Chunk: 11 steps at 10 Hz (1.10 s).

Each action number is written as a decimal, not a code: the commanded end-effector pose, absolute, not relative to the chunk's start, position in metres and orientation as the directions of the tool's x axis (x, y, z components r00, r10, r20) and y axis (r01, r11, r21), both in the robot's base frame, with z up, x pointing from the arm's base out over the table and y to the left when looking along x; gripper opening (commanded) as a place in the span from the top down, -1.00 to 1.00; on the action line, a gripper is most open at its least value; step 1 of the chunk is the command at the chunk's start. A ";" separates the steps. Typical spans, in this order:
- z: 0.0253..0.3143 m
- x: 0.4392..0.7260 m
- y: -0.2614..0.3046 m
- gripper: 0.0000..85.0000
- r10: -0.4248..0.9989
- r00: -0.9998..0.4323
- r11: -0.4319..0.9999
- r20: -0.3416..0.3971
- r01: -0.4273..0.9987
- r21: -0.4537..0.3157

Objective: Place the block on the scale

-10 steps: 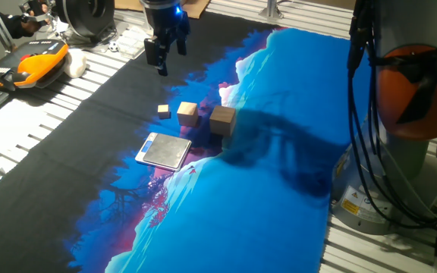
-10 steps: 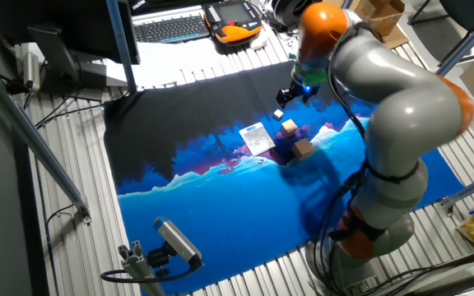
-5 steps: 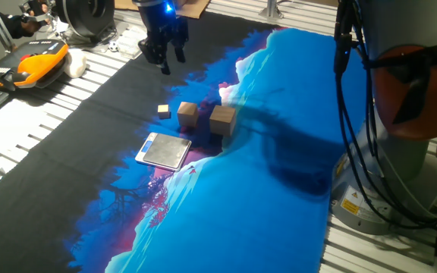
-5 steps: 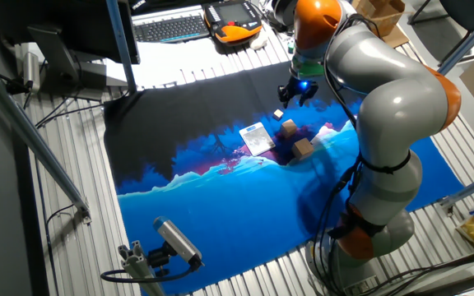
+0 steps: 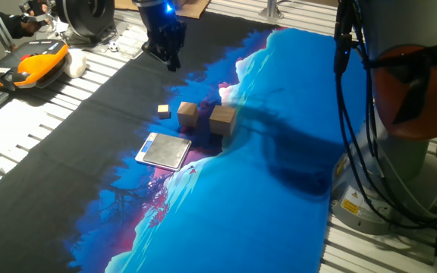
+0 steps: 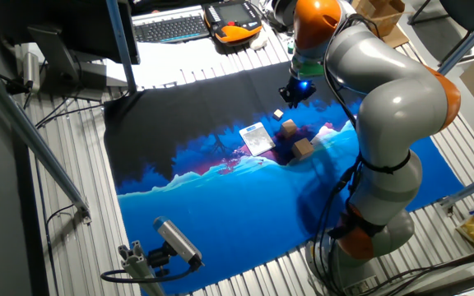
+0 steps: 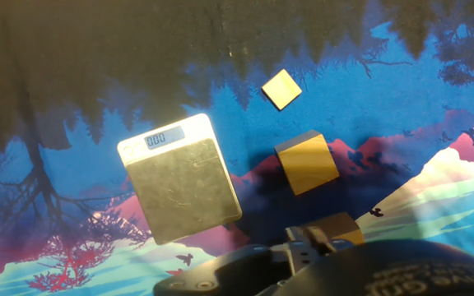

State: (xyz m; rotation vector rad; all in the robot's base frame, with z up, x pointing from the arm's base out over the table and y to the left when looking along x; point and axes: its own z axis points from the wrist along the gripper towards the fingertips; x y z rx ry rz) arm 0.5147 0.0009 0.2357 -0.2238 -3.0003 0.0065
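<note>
End effector (image 5: 170, 62) still high, clear of block (image 5: 222, 119).

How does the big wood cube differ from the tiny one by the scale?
Size: the block is clearly larger than the tiny cube. Place: the block ends the row on one side, the tiny cube on the other, with the medium cube between. Shared: both are plain light wood, lying on the cloth, neither on the scale.
</note>
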 end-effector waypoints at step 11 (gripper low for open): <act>0.236 0.515 0.001 1.00 0.104 -0.994 0.994 0.017 0.104 0.023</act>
